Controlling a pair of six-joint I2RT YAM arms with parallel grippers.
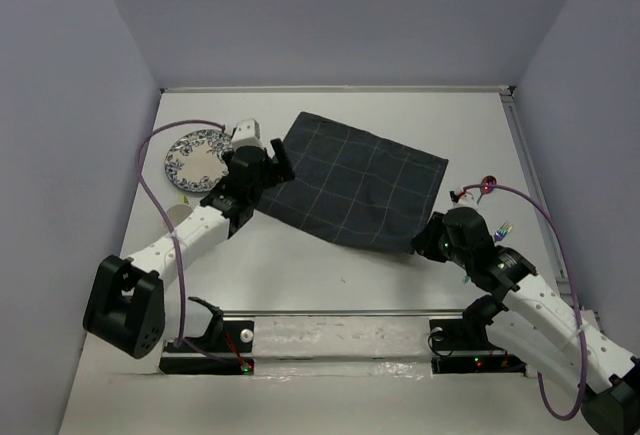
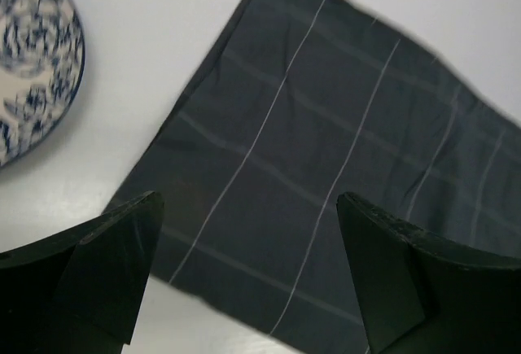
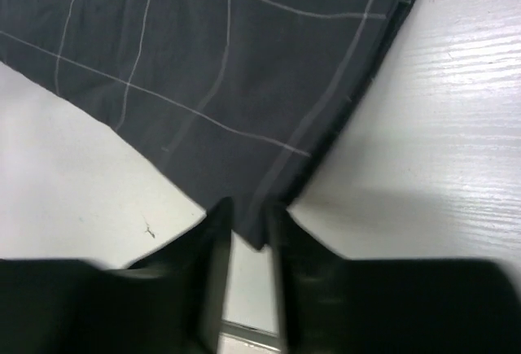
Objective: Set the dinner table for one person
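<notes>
Right gripper (image 3: 249, 236), lower centre, opens and lets go of the placemat (image 3: 203, 61) corner; left gripper (image 2: 248, 207), jaws apart, hovers above it.

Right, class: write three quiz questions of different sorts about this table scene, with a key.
1. True or false: the plate lies on the placemat.
2. Which one is letting go of a placemat corner? A) left gripper B) right gripper
3. Fill in: the left gripper's jaws stand ____.
Key: 1 false, it sits on the table beside the placemat; 2 B; 3 open.
</notes>
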